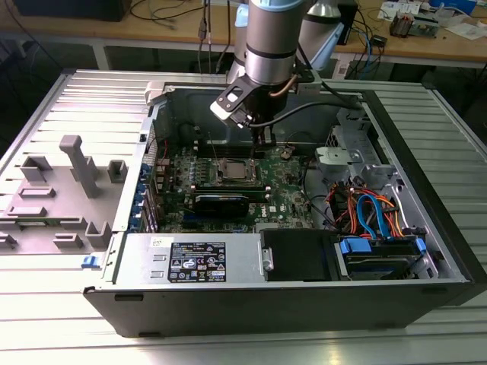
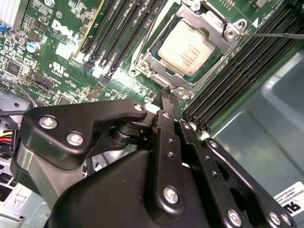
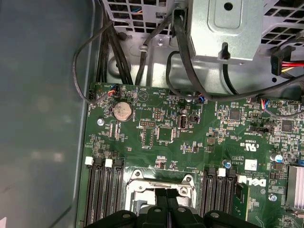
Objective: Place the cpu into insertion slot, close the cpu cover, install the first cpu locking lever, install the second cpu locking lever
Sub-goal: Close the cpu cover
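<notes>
— Slatted metal table (image 1: 243, 346) is carrying the open PC case (image 1: 251, 304), w/ the arm reaching down inside. Where's the end effector (image 1: 262, 137) sitting vs. the socket?

— It's hanging low over the motherboard (image 1: 293, 194). Fingers are pressing together, narrow, nothing btwn them. The cpu (image 2: 185, 47) is lying flat in the insertion slot (image 3: 137, 192), straight ahead of the tips and just beyond them. The cpu cover (image 2: 216, 29) is looking closed around it.

— And the lever?

— Thin metal rod (image 2: 275, 34), prob. a locking lever, is running out from the socket's far corner, its long axis going across the RAM slots (image 2: 266, 61), off to one side of the end effector.

— Anything hidden?

— Rod's outer end is getting cut off. Can't tell if the tips are touching the frame or if the rod is latched. In the first wrist view, the end effector (image 3: 167, 195) is covering the slot's near part.
</notes>
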Controlling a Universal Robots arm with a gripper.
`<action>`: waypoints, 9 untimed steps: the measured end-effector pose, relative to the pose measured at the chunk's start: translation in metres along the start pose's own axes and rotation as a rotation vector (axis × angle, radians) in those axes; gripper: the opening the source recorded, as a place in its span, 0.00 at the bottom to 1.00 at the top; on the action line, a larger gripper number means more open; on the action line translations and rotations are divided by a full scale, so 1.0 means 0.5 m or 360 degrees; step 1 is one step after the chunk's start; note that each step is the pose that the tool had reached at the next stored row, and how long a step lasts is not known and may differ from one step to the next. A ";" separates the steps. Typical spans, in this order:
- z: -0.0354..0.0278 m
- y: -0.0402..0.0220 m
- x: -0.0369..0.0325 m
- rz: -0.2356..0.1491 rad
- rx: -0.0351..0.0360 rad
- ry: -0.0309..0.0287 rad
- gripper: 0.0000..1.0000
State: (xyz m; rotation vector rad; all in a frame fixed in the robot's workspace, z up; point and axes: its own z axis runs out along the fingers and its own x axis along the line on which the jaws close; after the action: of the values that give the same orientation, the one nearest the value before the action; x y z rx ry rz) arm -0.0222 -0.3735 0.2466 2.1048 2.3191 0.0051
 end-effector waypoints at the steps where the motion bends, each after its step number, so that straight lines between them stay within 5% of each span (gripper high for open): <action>1: 0.000 -0.003 0.000 0.0000 0.0000 0.00002 0.11; 9: 0.000 -0.013 0.001 0.0000 0.0000 0.00000 0.11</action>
State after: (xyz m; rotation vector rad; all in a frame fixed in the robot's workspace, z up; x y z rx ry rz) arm -0.0290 -0.3735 0.2465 2.1049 2.3190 0.0050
